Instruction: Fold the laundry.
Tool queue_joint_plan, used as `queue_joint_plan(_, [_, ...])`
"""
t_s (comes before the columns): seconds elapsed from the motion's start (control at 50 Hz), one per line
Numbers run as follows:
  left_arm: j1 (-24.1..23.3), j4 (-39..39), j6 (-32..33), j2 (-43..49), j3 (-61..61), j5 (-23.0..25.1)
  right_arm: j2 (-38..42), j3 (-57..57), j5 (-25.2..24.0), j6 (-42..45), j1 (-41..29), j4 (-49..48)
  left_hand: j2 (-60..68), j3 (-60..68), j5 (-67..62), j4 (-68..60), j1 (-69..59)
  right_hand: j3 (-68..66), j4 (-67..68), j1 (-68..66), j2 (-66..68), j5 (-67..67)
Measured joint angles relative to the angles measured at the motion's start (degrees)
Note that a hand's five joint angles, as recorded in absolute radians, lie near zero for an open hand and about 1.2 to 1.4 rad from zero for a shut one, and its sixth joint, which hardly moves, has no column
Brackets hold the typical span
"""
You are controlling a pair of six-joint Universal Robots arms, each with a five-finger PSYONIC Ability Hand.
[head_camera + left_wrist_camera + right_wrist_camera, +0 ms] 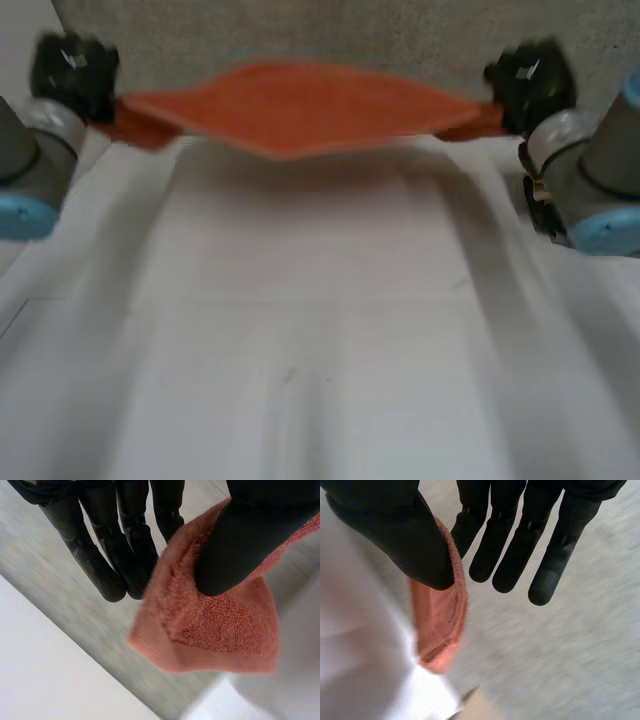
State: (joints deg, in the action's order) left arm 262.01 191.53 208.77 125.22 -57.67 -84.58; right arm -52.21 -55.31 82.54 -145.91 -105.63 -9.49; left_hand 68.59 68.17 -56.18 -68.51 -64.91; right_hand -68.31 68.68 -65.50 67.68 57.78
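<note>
An orange towel hangs stretched between my two hands over the far edge of the white table, its middle sagging toward me. My left hand holds the towel's left end. In the left wrist view the thumb pinches a towel corner against the straight fingers. My right hand holds the right end. In the right wrist view its thumb presses the towel's edge against the nearest of its straight fingers.
A grey concrete wall rises beyond the table's far edge. Both forearms, grey with light-blue caps, flank the table, the left and the right.
</note>
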Motion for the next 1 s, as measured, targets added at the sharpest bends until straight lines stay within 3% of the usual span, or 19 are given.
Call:
queue_joint_plan(0.16, [-0.70, -4.22, 8.67, -0.65, -13.28, -1.23, 3.23, -5.34, 0.28, 4.77, -0.10, 10.34, 0.00, 0.00, 0.00, 0.00, 0.00, 0.00, 0.00, 0.00, 0.00, 0.00])
queue_joint_plan(0.18, [-0.84, -7.17, 12.60, -2.03, -18.55, -1.93, 3.00, -7.60, 1.22, 7.52, 0.25, 16.17, 0.00, 0.00, 0.00, 0.00, 0.00, 0.00, 0.00, 0.00, 0.00, 0.00])
queue_joint_plan(0.26, [-0.55, -11.92, 18.24, -5.34, -26.22, -2.44, 0.89, -11.61, 3.01, 12.00, 0.93, 25.99, 0.00, 0.00, 0.00, -0.01, 0.00, 0.00, 0.00, 0.00, 0.00, 0.00])
queue_joint_plan(0.28, [0.02, -15.02, 21.75, -8.02, -30.71, -2.48, -1.88, -15.26, 4.28, 15.80, 1.75, 33.66, 0.00, 0.00, 0.00, -0.01, 0.00, 0.00, 0.00, 0.00, 0.00, 0.00])
queue_joint_plan(0.36, [1.96, -22.34, 29.25, -14.26, -38.67, -2.07, -8.94, -22.84, 4.96, 24.14, 4.27, 44.61, 0.00, 0.00, 0.00, -0.01, 0.00, 0.00, 0.00, 0.00, 0.00, 0.00])
queue_joint_plan(0.42, [3.86, -28.51, 34.56, -18.80, -42.56, -0.94, -13.28, -27.12, 3.55, 29.83, 6.06, 46.84, 0.00, 0.00, 0.00, -0.01, 0.00, 0.00, 0.00, 0.00, 0.00, 0.01])
queue_joint_plan(0.52, [4.76, -33.37, 37.77, -21.42, -41.85, 1.30, -14.63, -28.95, 0.99, 32.24, 7.08, 42.23, 0.00, 0.00, 0.00, -0.01, 0.00, 0.00, 0.00, 0.00, 0.00, 0.54])
queue_joint_plan(0.66, [1.20, -30.00, 31.39, -15.57, -30.34, 1.04, -9.05, -24.74, 0.30, 25.79, 6.27, 30.57, 0.00, 0.00, 0.00, -0.01, 0.00, 0.00, 0.00, 0.00, 0.00, 0.60])
queue_joint_plan(0.82, [-5.09, -26.50, 22.86, -0.82, -9.12, -3.49, -1.30, -17.24, 0.73, 18.54, 5.29, 16.86, 0.00, 0.01, 0.00, -0.02, 0.00, 0.00, 0.00, 0.00, 0.00, 0.64])
queue_joint_plan(1.0, [-8.67, -28.04, 21.14, 12.95, 10.48, -10.62, 6.16, -9.10, 1.24, 17.45, 3.91, 5.90, 0.00, 0.01, 0.00, -0.02, 0.00, 0.00, 0.00, 0.00, 0.00, 0.68])
